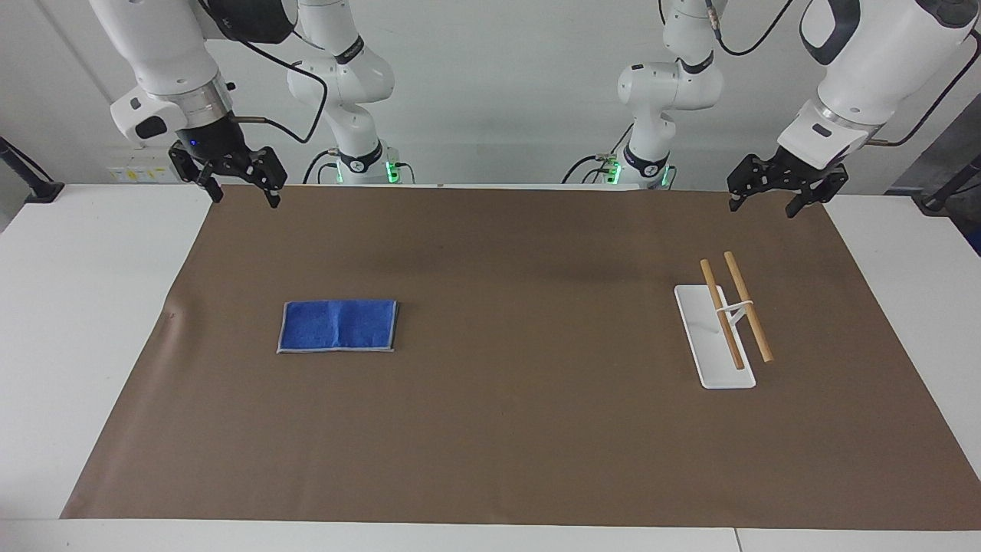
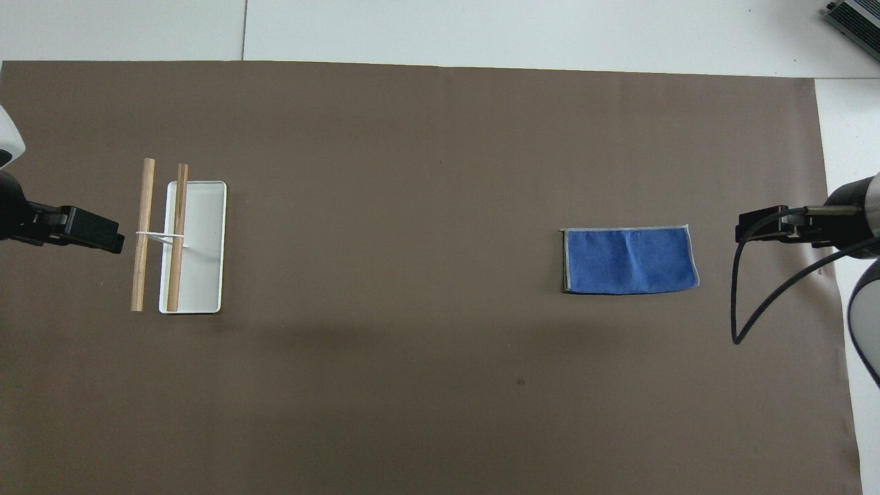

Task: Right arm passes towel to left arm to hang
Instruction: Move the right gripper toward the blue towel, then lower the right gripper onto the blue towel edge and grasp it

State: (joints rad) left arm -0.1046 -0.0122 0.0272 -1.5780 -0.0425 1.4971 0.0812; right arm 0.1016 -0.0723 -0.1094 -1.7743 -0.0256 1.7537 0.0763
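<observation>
Two white jointed arms stand raised over the robots' edge of the table, each wrist bent downward with its black gripper pointing at the surface. The right gripper hangs with fingers spread apart above the middle of the table's right side, empty, a black cable looping from its silver wrist ring. The left gripper hangs above the middle of the table's left side, its fingers likewise parted and holding nothing, the forearm slanting up and outward. Neither gripper touches the table.
</observation>
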